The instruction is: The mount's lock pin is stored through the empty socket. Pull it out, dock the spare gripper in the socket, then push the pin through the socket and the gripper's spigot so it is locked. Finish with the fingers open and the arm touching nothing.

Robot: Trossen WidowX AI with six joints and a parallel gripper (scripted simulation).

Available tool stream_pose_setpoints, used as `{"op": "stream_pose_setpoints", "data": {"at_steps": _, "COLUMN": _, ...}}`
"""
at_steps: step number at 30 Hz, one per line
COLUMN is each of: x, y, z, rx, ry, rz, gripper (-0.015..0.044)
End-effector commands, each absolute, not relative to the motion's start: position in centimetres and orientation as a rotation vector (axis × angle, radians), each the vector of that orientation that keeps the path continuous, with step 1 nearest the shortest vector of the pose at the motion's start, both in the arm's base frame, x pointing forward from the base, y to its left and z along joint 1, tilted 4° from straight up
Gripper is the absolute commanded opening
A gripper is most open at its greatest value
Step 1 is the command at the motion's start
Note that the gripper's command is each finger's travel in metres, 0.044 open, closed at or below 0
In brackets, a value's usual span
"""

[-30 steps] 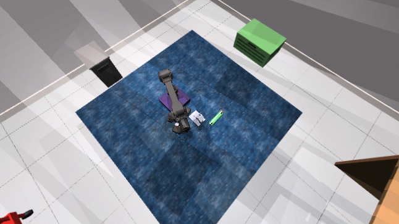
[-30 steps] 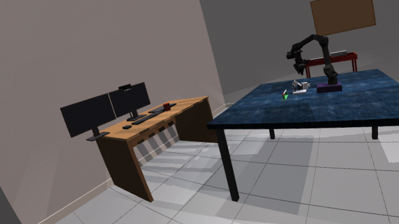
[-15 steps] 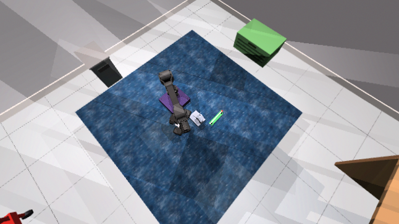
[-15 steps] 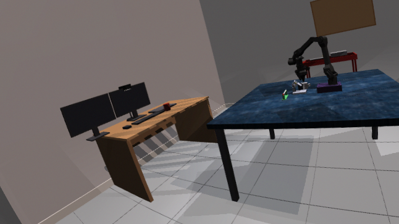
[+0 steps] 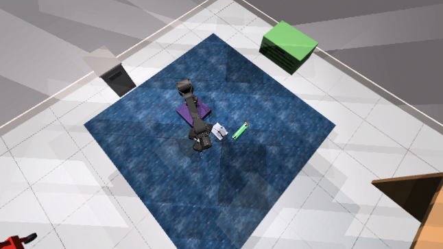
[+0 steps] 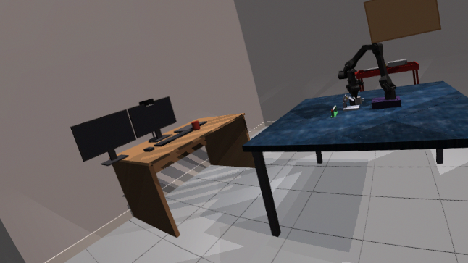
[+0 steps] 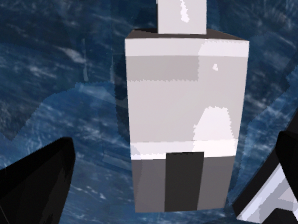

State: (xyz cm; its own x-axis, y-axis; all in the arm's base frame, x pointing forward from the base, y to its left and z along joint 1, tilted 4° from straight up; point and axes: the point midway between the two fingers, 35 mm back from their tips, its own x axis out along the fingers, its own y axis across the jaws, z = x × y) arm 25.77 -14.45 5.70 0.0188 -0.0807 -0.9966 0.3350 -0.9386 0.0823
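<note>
The spare gripper is a pale block with a grey end, a dark slot and a narrower pale part at the top of the wrist view; most of it is hidden under the arm in the top view. My gripper is open above it, one black finger on each side, nothing gripped. The white mount stands beside my gripper; its edge shows at the wrist view's lower right. Its socket is too small to make out. A green strip with a red end lies beyond the mount. I cannot tell where the pin is.
The arm stands on a purple base on the blue table. The mount is close to my gripper's side. A green cabinet and a wooden desk stand away from the table.
</note>
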Motion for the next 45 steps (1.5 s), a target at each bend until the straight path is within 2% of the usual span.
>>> {"op": "stream_pose_setpoints", "data": {"at_steps": 1, "x": 25.6, "y": -14.5, "z": 4.5, "rx": 1.993, "ry": 0.27, "rz": -2.009, "gripper": 0.044}}
{"op": "stream_pose_setpoints", "data": {"at_steps": 31, "x": 25.5, "y": -14.7, "z": 1.2, "rx": 1.993, "ry": 0.271, "rz": -2.01, "gripper": 0.044}}
{"op": "stream_pose_setpoints", "data": {"at_steps": 41, "x": 25.5, "y": -14.7, "z": 1.2, "rx": 1.993, "ry": 0.271, "rz": -2.01, "gripper": 0.0177}}
{"op": "stream_pose_setpoints", "data": {"at_steps": 45, "x": 25.5, "y": -14.7, "z": 1.2, "rx": 1.993, "ry": 0.271, "rz": -2.01, "gripper": 0.0151}}
